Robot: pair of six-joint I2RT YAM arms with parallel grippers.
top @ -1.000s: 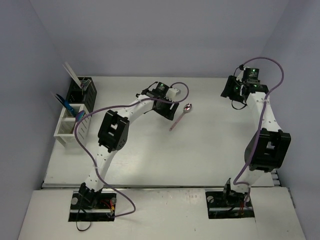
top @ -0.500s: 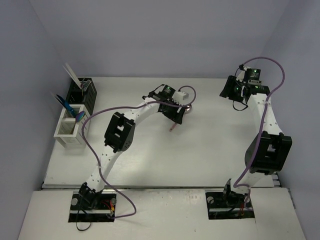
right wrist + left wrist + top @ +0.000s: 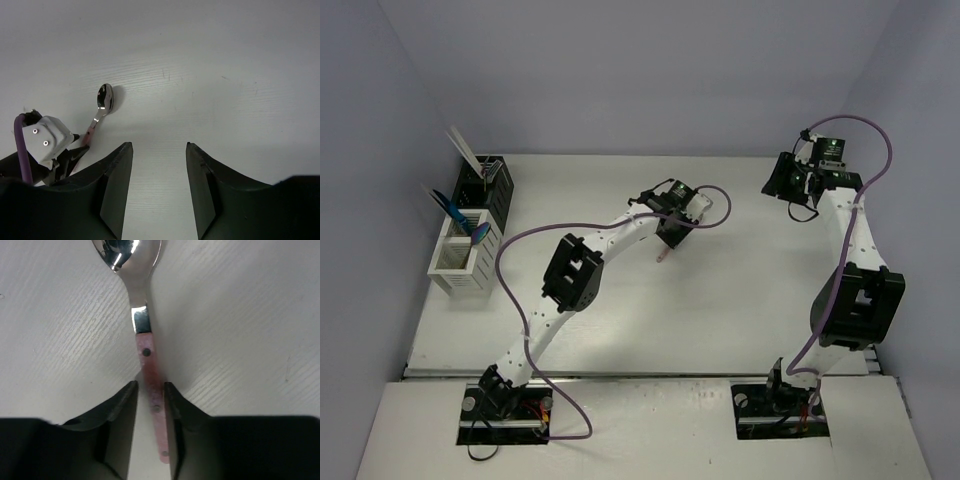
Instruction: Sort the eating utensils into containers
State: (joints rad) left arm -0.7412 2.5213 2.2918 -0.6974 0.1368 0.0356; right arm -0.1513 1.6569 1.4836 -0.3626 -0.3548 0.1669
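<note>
A pink-handled spoon lies flat on the white table, its silver bowl pointing away from the left arm. My left gripper is low over it, jaws straddling the handle. The right finger touches the handle and a thin gap shows on the left. From above, only the handle's pink end sticks out below the left gripper. My right gripper hovers open and empty at the back right. The black container and white container stand at the far left, holding pale sticks and blue-handled pieces.
The side walls close in on the left and right. The left arm's purple cable loops over the table near the spoon. Both arm bases sit at the near edge.
</note>
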